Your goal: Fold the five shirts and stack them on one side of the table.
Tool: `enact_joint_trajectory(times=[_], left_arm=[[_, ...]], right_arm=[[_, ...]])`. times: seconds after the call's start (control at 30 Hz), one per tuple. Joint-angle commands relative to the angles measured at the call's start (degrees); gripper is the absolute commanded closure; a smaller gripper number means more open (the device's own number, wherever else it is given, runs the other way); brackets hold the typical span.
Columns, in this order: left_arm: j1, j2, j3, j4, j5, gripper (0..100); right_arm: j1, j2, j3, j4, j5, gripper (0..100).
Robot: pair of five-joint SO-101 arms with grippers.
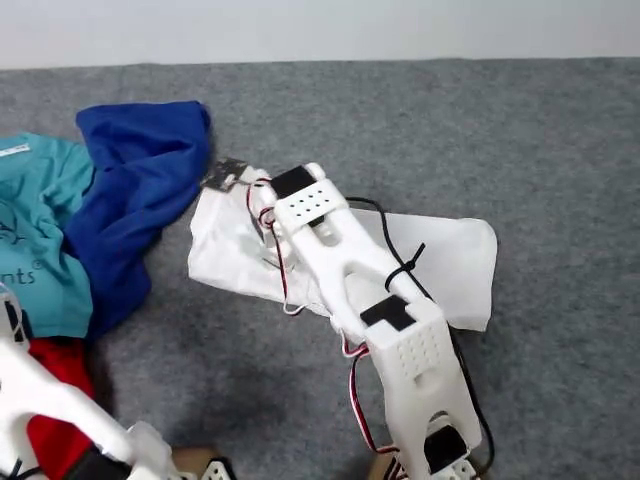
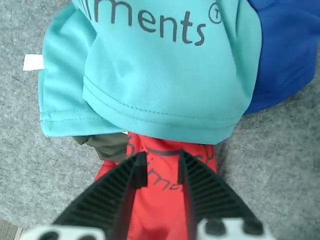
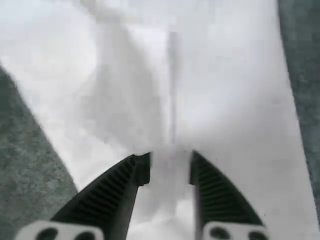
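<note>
— What's on the left side of the table (image 1: 560,140)?

— A crumpled teal shirt (image 1: 40,235), with a blue shirt (image 1: 140,190) draped over its right edge. A red shirt (image 1: 55,395) sticks out from under the teal one on the side nearer the arms. The left wrist view also shows a scrap of olive cloth (image 2: 107,145) tucked under the teal hem.

— And the left gripper (image 2: 161,169)?

— It's over the red shirt, fingers a little spread, with red cloth showing through the gap.

— Further right?

— The white shirt (image 1: 450,265) lies spread out near the middle, just beside the blue one. The right gripper (image 3: 167,169) is down on its left part, its fingers part open around a raised ridge of white fabric.
</note>
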Motion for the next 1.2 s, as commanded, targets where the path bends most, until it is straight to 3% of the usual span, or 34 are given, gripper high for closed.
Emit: enact_joint_trajectory(times=[0.0,0.3,0.6,0.83,1.17], left_arm=[[0.35,-2.20,-0.22,-0.62,-0.35,89],[0.35,-2.20,-0.22,-0.62,-0.35,89],[0.35,-2.20,-0.48,-0.79,-0.35,89],[0.35,-2.20,-0.48,-0.97,-0.35,89],[0.35,-2.20,-0.57,-0.97,-0.35,89]], right_arm=[[3.21,0.40,-6.51,-0.31,-3.96,78.8],[3.91,1.10,-17.14,7.08,-4.31,78.9],[-0.84,1.45,-24.26,24.04,-4.48,79.0],[-0.92,2.15,-18.55,24.22,-6.24,91.3],[2.86,12.18,-18.37,21.85,-6.07,91.9]])
